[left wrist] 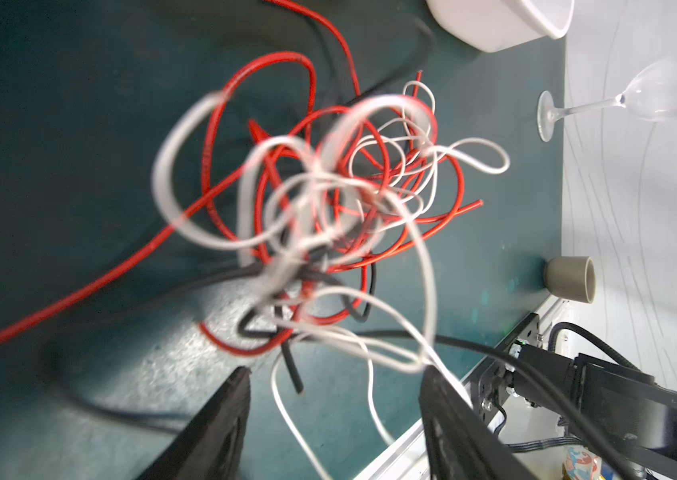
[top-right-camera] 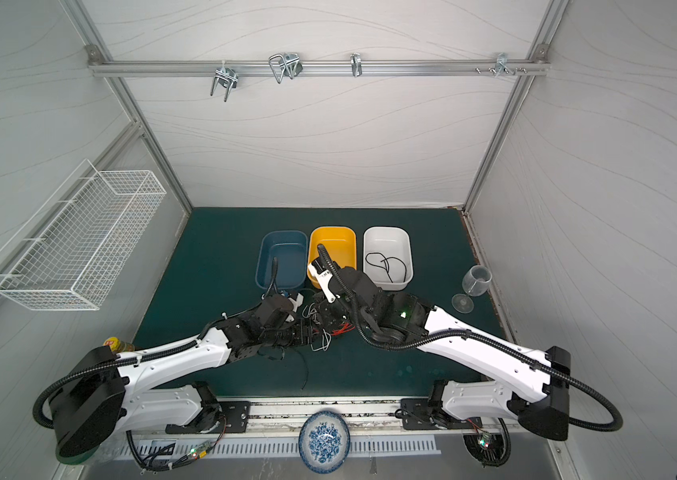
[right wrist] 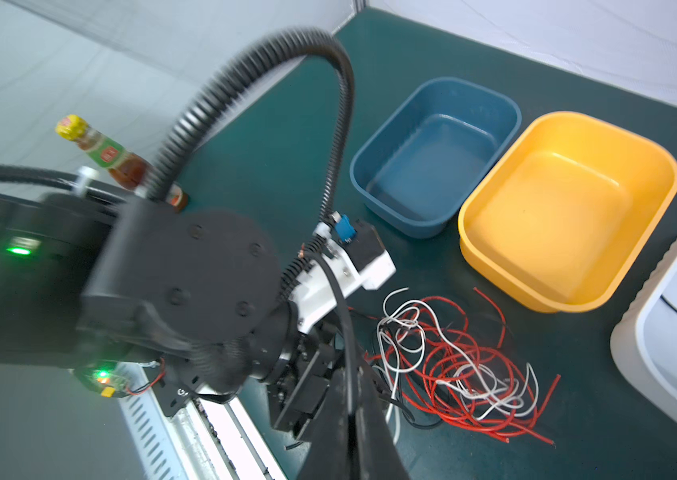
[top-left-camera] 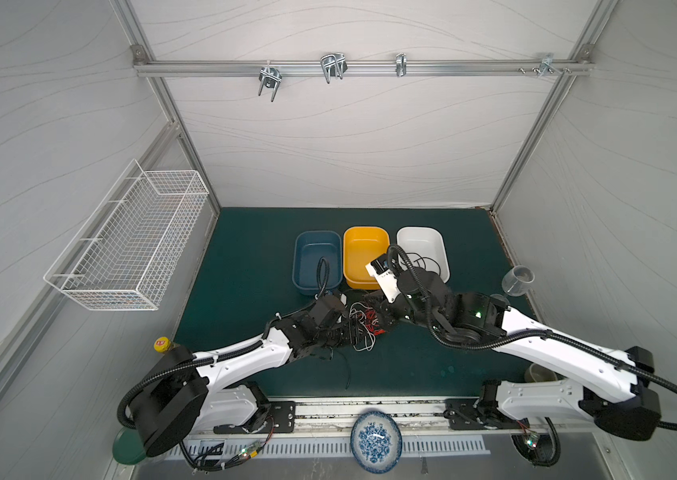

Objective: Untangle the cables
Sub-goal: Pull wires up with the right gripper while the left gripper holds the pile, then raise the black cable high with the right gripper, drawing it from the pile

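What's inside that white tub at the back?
A thin black cable lies looped on the floor of the white tub; nothing else shows. In a top view the right arm hides its near corner.

1. I see the cables (top-left-camera: 363,328) as one loose knot of red, white and black loops on the green surface (top-left-camera: 245,249), at the centre of both top views.
2. The red cable (left wrist: 205,166) makes the most coils, and its cut ends stick out.
3. The white cable (left wrist: 162,178) loops through the red, and its strands run between my left pincer's (left wrist: 336,374) spread jaws.
4. A black cable (top-right-camera: 386,264) lies curled inside the white bin (top-right-camera: 386,241).
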